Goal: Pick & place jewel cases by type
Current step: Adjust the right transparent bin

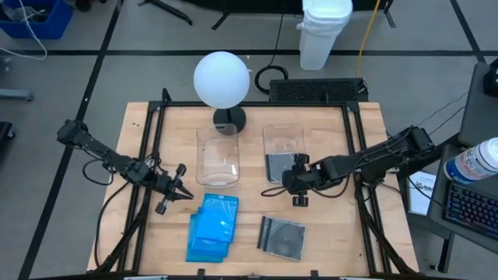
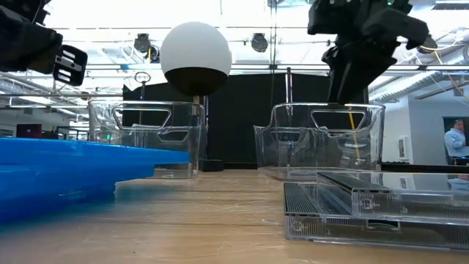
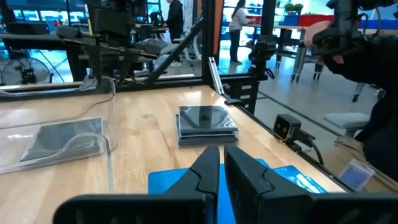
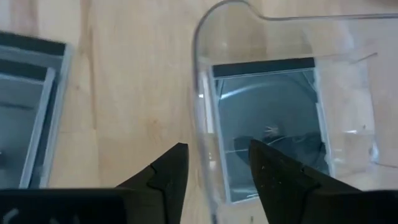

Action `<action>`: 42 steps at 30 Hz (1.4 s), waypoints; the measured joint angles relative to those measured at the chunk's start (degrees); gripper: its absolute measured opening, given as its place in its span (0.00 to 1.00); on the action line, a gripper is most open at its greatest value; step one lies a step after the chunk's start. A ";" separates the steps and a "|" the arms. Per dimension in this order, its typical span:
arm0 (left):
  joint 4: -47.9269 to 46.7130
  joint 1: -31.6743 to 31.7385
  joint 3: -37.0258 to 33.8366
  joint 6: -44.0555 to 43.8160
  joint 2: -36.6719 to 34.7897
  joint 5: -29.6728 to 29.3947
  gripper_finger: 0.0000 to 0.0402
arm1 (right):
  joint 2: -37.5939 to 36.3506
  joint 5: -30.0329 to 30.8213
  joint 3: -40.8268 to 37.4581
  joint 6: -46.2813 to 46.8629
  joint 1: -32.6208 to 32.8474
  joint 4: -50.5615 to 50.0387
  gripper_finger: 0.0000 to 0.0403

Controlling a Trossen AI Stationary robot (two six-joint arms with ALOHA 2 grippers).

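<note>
Jewel cases lie in two piles at the desk's (image 1: 327, 241) near edge: blue cases (image 1: 212, 227) at 7 o'clock, clear cases (image 1: 281, 235) at 5 o'clock. Left tool (image 1: 180, 191), fingers almost together and empty, hovers just beyond the blue pile. Right tool (image 1: 299, 181), fingers parted and empty, straddles the near rim of the right tub (image 1: 283, 137), which holds one clear case (image 1: 278, 166). Left tub (image 1: 219, 155) stands at 11 o'clock.

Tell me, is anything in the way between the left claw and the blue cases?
Nothing visible is. The left gripper hangs just beside the blue jewel cases, with only bare table between them. The empty left tub sits farther back, out of the way.
</note>
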 joint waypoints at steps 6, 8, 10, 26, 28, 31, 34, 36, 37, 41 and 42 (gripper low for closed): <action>0.05 0.00 0.00 -0.64 0.00 0.02 0.08 | 0.03 -2.00 -1.14 0.69 0.11 1.91 0.28; 0.15 0.00 0.00 -0.64 0.00 0.02 0.08 | -0.02 -4.22 -2.03 0.74 0.07 2.95 0.25; 0.13 0.00 0.00 -0.64 0.00 0.02 0.08 | -0.01 -4.53 -3.58 0.62 0.09 5.14 0.22; 1.49 0.00 0.02 -0.68 0.00 0.00 0.08 | 0.02 -4.39 -8.84 12.39 -0.20 11.40 0.01; 1.46 0.00 0.02 -0.68 0.00 0.00 0.08 | 0.02 -4.35 -8.84 11.33 -0.20 11.54 0.01; 1.42 0.00 0.02 -0.70 0.00 0.00 0.08 | 0.02 -4.36 -8.86 10.81 -0.20 11.46 0.01; 1.37 0.00 0.02 -0.73 0.00 0.00 0.08 | 0.02 -5.57 -8.86 9.56 -0.20 11.79 0.03; 1.35 0.00 0.02 -0.80 0.00 0.00 0.08 | 0.02 -7.48 -8.86 8.82 -0.20 12.49 0.05; 1.33 0.00 0.02 -0.84 0.00 0.00 0.08 | 0.02 -7.97 -8.86 8.52 -0.20 12.93 0.07; 1.33 0.00 0.02 -0.89 0.00 0.00 0.08 | 0.02 -8.10 -8.86 8.05 -0.20 14.51 0.16; 1.33 0.00 0.02 -0.90 0.00 0.00 0.08 | 0.02 -7.60 -8.86 8.00 -0.20 15.07 0.19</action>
